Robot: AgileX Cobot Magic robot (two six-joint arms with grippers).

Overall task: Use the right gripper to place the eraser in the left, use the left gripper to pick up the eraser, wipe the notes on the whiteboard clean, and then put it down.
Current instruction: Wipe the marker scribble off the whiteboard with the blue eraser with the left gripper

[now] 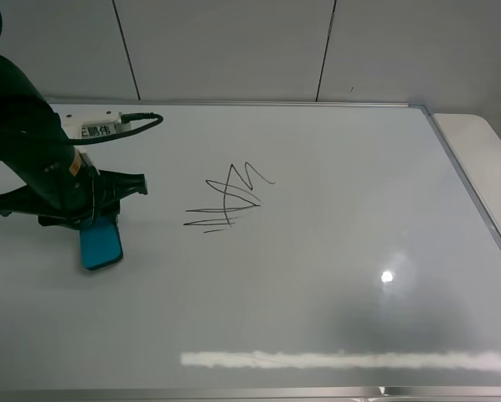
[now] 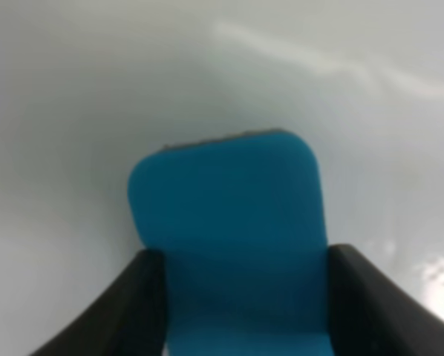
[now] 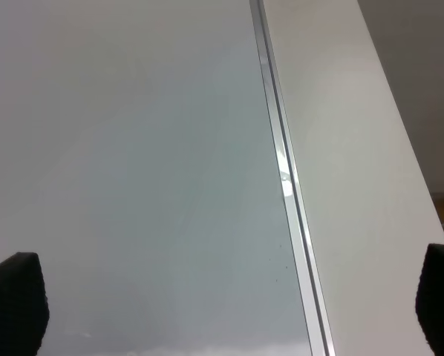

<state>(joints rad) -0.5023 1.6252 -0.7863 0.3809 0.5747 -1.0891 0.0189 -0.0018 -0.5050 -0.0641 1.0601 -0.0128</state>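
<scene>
Left gripper of mine is clenching the eraser, one black finger pressing against each long side of the teal block. I am holding it low over the near left part of the whiteboard, and its free end is pointing toward the near edge. A thin strip of darker felt is peeking out along that end in my left wrist view. I cannot tell whether the felt is touching the glossy surface or hanging just above it.

The notes are sitting to the right of the eraser and slightly farther back, apart from it, and their black zigzags are showing sharp on the white. A white box with a black cable is fixed on my left wrist, as part of the arm.

My right gripper is hanging released, its two dark fingertips spread wide with nothing between them. It is hovering over the board's right side, where the silver frame is running alongside a pale table surface
</scene>
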